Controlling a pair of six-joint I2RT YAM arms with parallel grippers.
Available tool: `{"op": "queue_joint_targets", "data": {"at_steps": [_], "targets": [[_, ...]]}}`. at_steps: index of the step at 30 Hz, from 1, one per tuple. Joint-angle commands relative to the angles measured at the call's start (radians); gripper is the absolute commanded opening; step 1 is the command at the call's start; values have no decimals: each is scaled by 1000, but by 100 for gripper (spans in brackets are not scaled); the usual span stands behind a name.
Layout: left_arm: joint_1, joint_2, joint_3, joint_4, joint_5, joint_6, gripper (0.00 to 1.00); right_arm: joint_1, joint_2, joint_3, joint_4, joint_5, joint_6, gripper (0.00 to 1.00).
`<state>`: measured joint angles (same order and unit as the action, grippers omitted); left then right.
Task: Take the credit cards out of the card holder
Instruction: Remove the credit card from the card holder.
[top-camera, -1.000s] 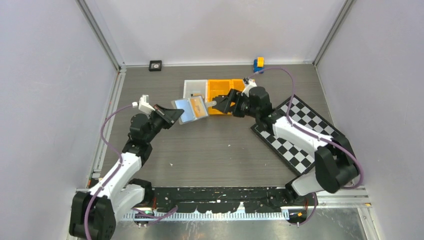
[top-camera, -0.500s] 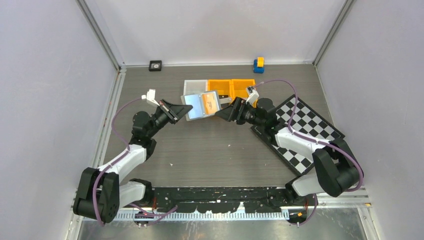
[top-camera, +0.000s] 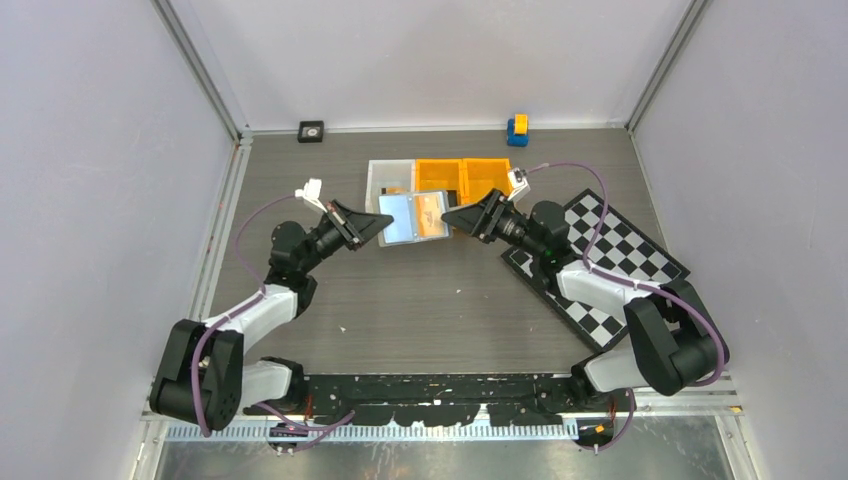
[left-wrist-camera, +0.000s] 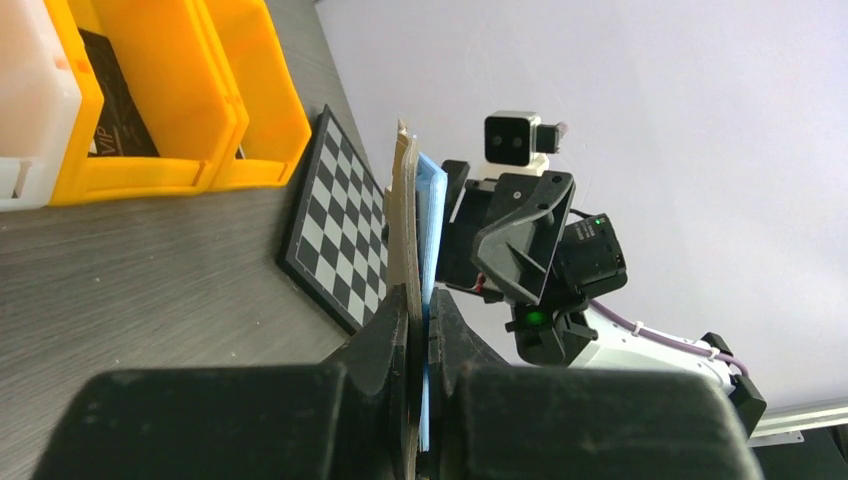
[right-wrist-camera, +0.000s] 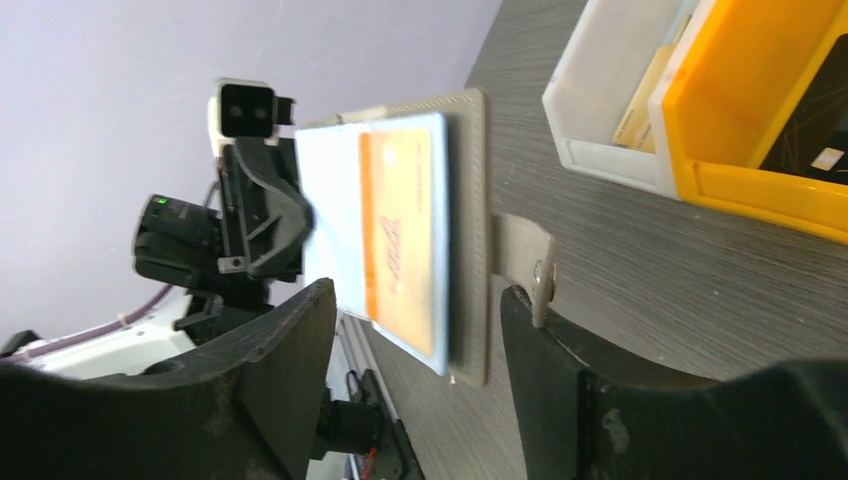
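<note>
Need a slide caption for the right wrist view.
Open right gripper faces the orange card in the card holder held up by the left gripper.

Light was bright, even and diffuse from above. The top view was sharp; the arms cast faint soft shadows on the table (top-camera: 430, 300). In the wrist views the left gripper's fingers (left-wrist-camera: 380, 360) and right gripper's fingers (right-wrist-camera: 270, 400) were dark and blurred, the background crisper.

Card holder (right-wrist-camera: 472, 200) btwn jaws of right gripper (right-wrist-camera: 415, 295): grey outer, cloth-like weave, matt; inner pocket pale blue, smooth. Orange card (right-wrist-camera: 405, 240) in it: smooth plastic, slight sheen. Grey-beige strap with small metal snap (right-wrist-camera: 522, 262) at holder edge. Orange bin (right-wrist-camera: 760, 110) & white bin (right-wrist-camera: 610, 80) past jaws: smooth plastic. Tabletop (right-wrist-camera: 650, 290): matt wood-grain.
</note>
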<state>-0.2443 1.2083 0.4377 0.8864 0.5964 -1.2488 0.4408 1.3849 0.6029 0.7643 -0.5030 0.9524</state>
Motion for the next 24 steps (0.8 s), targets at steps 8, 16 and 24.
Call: {"op": "queue_joint_targets", "data": {"at_steps": [8, 16, 24], "targets": [[-12, 11, 48, 97, 31, -1, 0, -24, -17, -20, 195, -61, 74, 38], [-14, 14, 51, 122, 44, -12, 0, -26, 23, 9, 143, -69, 75, 62], [-16, -7, 40, 157, 39, -18, 0, -37, 59, 16, 123, -63, 84, 76]]}}
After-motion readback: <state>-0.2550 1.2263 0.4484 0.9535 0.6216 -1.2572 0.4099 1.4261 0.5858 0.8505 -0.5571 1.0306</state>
